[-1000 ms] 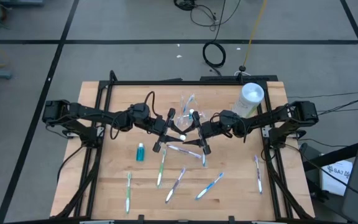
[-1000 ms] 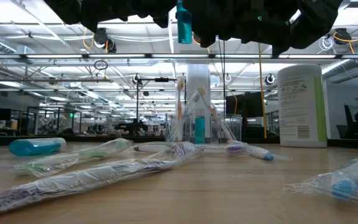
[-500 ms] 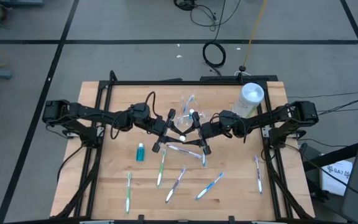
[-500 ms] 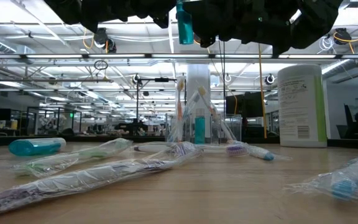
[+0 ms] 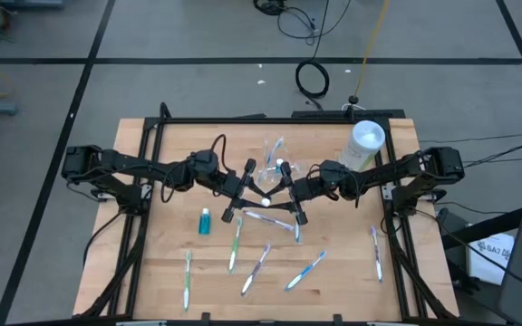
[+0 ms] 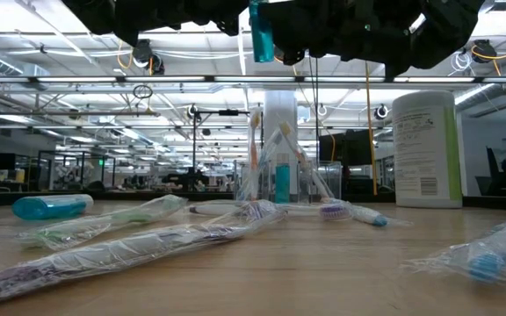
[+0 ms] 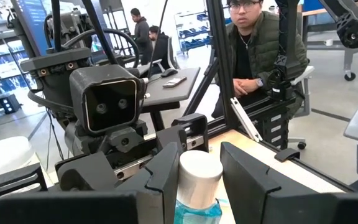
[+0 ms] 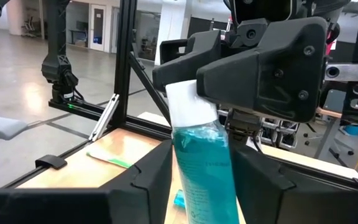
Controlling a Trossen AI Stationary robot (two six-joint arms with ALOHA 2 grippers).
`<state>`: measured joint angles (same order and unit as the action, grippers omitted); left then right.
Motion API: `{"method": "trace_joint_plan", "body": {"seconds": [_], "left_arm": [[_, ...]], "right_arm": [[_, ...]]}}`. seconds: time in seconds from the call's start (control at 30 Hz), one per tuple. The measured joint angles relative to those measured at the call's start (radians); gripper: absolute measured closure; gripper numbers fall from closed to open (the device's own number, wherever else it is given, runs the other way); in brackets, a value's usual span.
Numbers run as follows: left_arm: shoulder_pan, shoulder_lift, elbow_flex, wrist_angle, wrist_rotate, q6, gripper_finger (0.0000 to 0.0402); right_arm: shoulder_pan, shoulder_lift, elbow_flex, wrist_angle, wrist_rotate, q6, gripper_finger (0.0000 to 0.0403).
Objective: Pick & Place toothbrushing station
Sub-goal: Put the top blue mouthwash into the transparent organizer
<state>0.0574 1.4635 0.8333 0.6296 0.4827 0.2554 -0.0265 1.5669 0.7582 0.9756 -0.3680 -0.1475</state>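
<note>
Above the middle of the pale wooden slatted table (image 5: 161, 272), which stands on a grey floor crossed by dark lines with black cable coils at twelve o'clock, the two dark arms meet tip to tip. Between them hangs a small translucent teal tube with a white cap (image 8: 199, 155): the left gripper (image 7: 199, 163) clamps its cap end, and the right gripper (image 8: 197, 168) has its fingers pressed against the tube's body. Just beyond the tube, toward twelve o'clock, stands the small clear plastic cup (image 6: 276, 180), upright, with several thin toothbrushes and a teal tube inside. Slim white, blue and green toothbrushes in crinkled clear wrappers (image 5: 262, 264) lie scattered toward six o'clock, with another teal tube (image 5: 205, 221) lying at eight o'clock. A tall white cylindrical container (image 5: 365, 145) stands at two o'clock. A seated person (image 7: 253, 53) shows in the open, ceiling-lit room beyond.
</note>
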Motion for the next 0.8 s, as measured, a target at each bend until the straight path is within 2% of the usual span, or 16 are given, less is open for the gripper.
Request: {"method": "trace_joint_plan", "body": {"seconds": [0.13, 0.37, 0.6, 0.8], "left_arm": [[0.000, 0.000, 0.000, 0.001, 0.004, 0.000, 0.0293], [0.000, 0.001, -0.001, 0.000, -0.001, 0.002, 0.0293], [0.000, 0.001, -0.001, 0.001, 0.000, 0.001, 0.0293], [0.000, 0.001, -0.001, 0.001, 0.000, 0.002, 0.0293]], "right_arm": [[0.000, 0.000, 0.000, -0.002, -0.001, 0.000, 0.0280], [0.000, -0.001, 0.000, -0.020, 0.002, -0.020, 0.0270], [0.000, -0.001, 0.000, -0.017, 0.001, -0.015, 0.0290], [0.000, -0.001, 0.000, -0.017, 0.002, -0.015, 0.0288]]}}
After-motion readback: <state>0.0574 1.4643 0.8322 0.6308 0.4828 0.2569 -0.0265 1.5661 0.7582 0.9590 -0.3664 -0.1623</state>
